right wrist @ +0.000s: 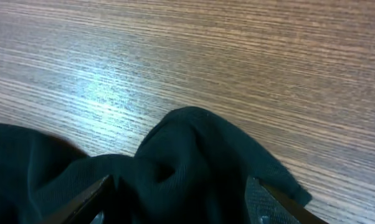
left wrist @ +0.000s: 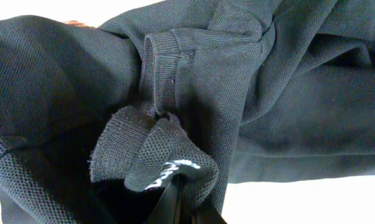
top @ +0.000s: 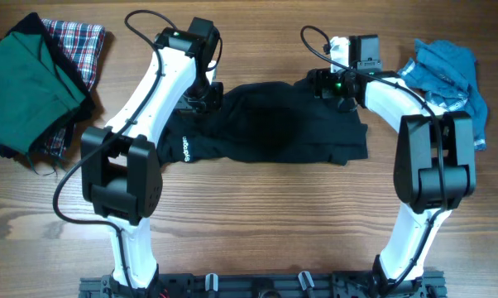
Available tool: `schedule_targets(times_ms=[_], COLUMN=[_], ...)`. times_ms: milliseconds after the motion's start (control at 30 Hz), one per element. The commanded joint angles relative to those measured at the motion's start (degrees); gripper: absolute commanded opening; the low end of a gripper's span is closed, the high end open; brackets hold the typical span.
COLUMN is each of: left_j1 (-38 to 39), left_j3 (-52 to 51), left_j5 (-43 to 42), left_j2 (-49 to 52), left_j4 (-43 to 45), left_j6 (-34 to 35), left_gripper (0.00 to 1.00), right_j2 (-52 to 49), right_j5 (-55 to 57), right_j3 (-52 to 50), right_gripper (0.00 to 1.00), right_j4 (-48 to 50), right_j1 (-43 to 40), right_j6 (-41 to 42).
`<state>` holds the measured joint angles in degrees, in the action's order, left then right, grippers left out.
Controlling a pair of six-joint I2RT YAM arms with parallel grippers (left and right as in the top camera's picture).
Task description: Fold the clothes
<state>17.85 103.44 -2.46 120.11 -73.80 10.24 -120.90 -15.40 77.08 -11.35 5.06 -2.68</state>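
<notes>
Wooden desk (top: pixel 257 215), light brown grain, seen from overhead; two white-and-black arms reach in from the 6 o'clock edge.

Item 1. Black shirt (top: pixel 274 128): lies crumpled and spread sideways at the centre of the desk, a little toward 12 o'clock, between the two arms. White lettering (top: pixel 189 149) shows near its 9 o'clock end. The cloth is a fine knit with a ribbed hem.

Item 2. Blue garment (top: pixel 447 70): bunched in a heap at 2 o'clock, just beyond the right arm, apart from the black shirt.

Item 3. Green garment (top: pixel 26 83): folded loosely at 10 o'clock, lying over a red-and-white checked cloth (top: pixel 79 45).

Item 4. Left pincer (left wrist: pixel 181 205): at the shirt's 10 o'clock corner, fingers pressed together and pinching a rolled fold of the black shirt that carries white lettering; cloth gathers up around the tips.

Item 5. Right pincer (right wrist: pixel 178 202): at the shirt's 1 o'clock corner, fingers (right wrist: pixel 88 199) spread wide, low over the desk. A hump of the shirt's edge sits between them. Whether either finger touches the cloth cannot be told.
</notes>
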Motion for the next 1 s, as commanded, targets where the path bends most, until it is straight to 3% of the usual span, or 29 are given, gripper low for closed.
schedule_targets(times_ms=[0, 100, 300, 367, 567, 967], left_j1=[-0.2, -0.2, -0.2, -0.4, -2.7, -7.1], left_j3=[-0.5, -0.5, -0.5, -0.5, -0.5, -0.5], left_j5=[0.3, 0.9, 1.7, 2.1, 2.1, 2.1], left_j2=[-1.2, -1.2, -1.2, -1.2, -1.2, -1.2], left_j4=[0.2, 0.1, 0.1, -0.3, -0.6, -1.8], left_j6=[1.0, 0.9, 0.9, 1.0, 2.3, 2.8], left_gripper=[0.04, 0.04, 0.04, 0.04, 0.04, 0.04], right_j2=[-2.7, -2.8, -2.7, -2.1, 3.8, 11.1], right_j5=[-2.3, -3.2, -5.7, -5.7, -5.7, -9.2], right_j3=[0.3, 0.3, 1.5, 3.3, 11.5, 12.0], right_gripper=[0.67, 0.62, 0.22, 0.13, 0.08, 0.04], right_j4=[1.1, 2.2, 3.5, 0.8, -13.6, -34.7], right_j1=[-0.1, -0.1, -0.1, -0.3, -2.8, -10.3], right_j6=[1.3, 1.4, 4.7, 4.8, 4.4, 6.5])
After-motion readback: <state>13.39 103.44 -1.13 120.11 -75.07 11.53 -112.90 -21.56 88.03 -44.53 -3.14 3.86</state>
